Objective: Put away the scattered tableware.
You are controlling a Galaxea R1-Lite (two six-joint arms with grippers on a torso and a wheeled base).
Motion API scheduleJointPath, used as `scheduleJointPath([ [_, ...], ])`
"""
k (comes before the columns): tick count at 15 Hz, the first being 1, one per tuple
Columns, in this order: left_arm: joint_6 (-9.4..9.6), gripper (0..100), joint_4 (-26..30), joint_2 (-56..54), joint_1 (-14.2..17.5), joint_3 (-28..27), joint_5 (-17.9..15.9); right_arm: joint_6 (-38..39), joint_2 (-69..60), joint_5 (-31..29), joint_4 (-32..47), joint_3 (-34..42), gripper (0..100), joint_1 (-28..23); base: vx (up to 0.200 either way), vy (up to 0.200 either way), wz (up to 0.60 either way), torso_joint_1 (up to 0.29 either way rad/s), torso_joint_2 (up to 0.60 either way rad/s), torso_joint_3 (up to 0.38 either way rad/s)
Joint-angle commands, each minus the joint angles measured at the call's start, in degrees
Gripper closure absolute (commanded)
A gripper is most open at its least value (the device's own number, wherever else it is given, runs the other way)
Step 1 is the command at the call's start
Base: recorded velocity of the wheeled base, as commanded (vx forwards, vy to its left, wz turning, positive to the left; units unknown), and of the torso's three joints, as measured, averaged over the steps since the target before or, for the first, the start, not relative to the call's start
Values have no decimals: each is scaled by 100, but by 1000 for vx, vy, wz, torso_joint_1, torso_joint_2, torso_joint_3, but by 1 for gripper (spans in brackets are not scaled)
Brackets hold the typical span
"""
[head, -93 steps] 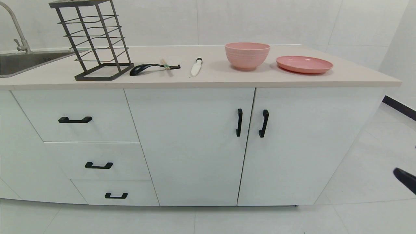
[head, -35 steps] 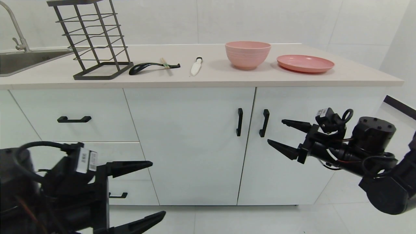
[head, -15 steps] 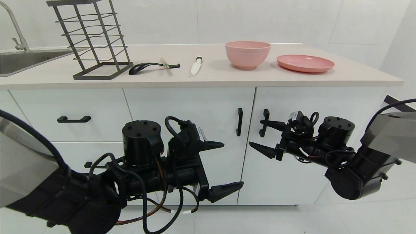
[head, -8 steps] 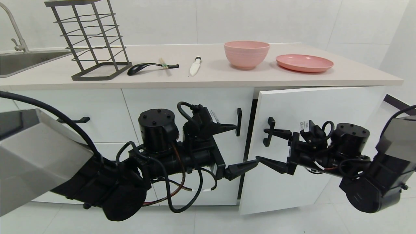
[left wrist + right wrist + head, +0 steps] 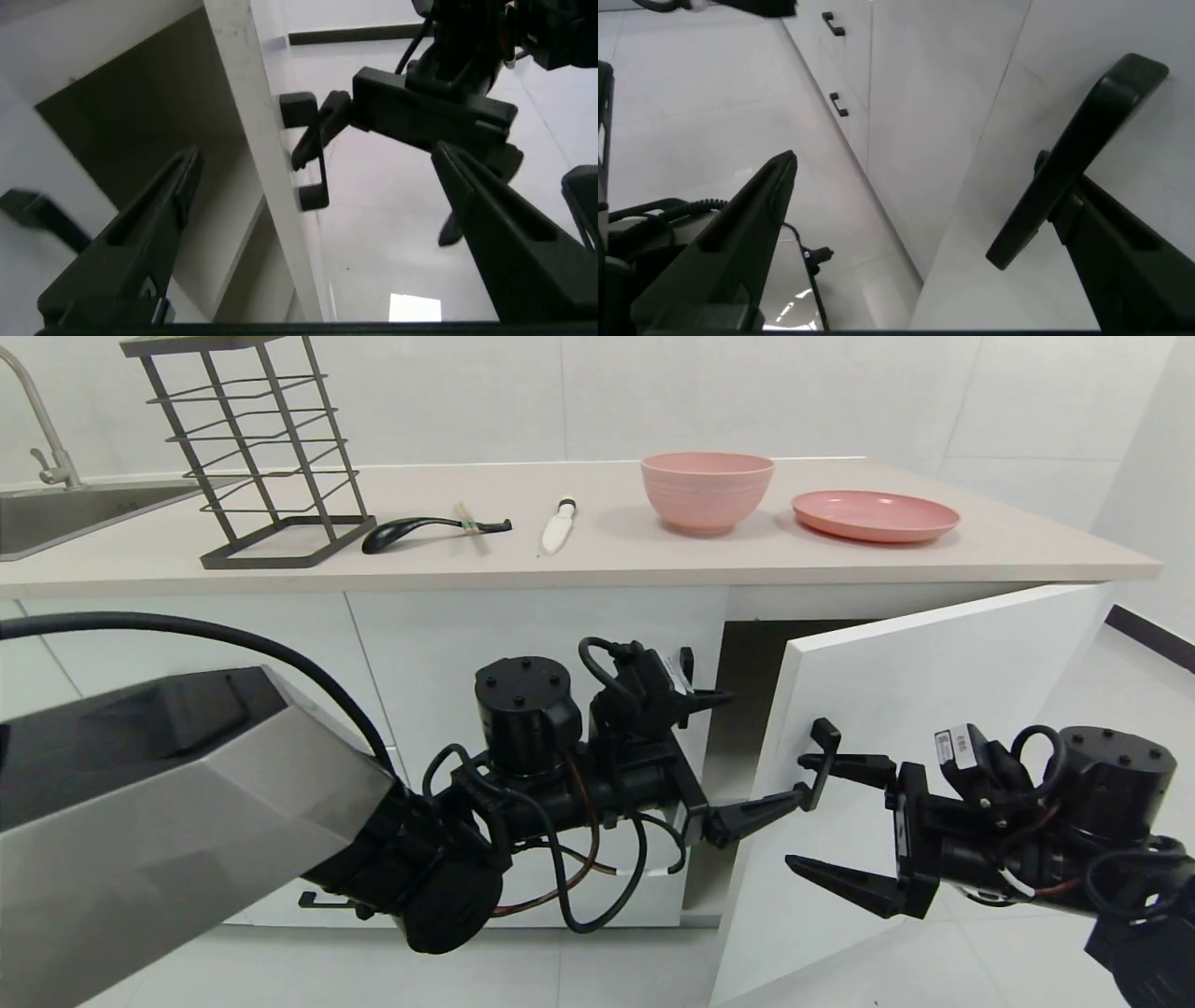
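White stickers sit on the wrist of the left gripper [image 5: 767, 743] and on that of the right gripper [image 5: 795, 812], but their print is too small to read, as is a faint mark on the inner wall of the sink [image 5: 65, 513]. The tableware lies along the beige countertop [image 5: 653, 560]. A black spoon [image 5: 411, 530] lies with its long axis left to right, bowl end to the left beside the base of the black wire rack [image 5: 261, 457], handle tip to the right. A pair of pale chopsticks [image 5: 467, 521] crosses that handle, running near to far. To their right a knife [image 5: 558, 526] with a white blade or sheath and a black handle also runs near to far, handle at the far end and slightly to the right. Farther right a ribbed pink bowl [image 5: 707, 490] stands upright, mouth up, and just beside it on the right a shallow pink plate [image 5: 875, 515] lies flat, apart from the bowl. Below the counter the right cabinet door [image 5: 934, 709] is swung open toward the near side, showing a dark interior, while the left cabinet door [image 5: 532, 625] is closed. The right gripper is spread wide, its upper finger hooked at the door's black handle [image 5: 822, 761], its lower finger free. The left gripper is likewise spread, its fingers either side of the open door's edge [image 5: 257, 140].
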Motion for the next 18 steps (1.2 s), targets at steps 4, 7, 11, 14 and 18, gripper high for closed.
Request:
scheduleJointPath([
  [4, -227, 0, -338, 1120, -544, -1688, 8, -28, -347, 57, -60, 264, 0, -57, 0, 0, 0, 0, 0, 0],
  [7, -359, 0, -505, 1331, -693, -1926, 8, -19, -320, 22, -60, 237, 0, -118, 0, 0, 0, 0, 0, 0],
  [11, -385, 0, -619, 1331, -667, -1935, 17, -36, 31, -4, -52, 123, 0, -980, 0, 0, 0, 0, 0, 0],
  [14, -402, 0, -628, 1349, -693, -1926, 8, -107, 172, 4, -43, 123, 0, -1375, 0, 0, 0, 0, 0, 0],
  [18, -411, 0, -751, 1349, -781, -1917, -1, -203, -522, -4, -34, 1055, 0, -1771, 0, 0, 0, 0, 0, 0],
])
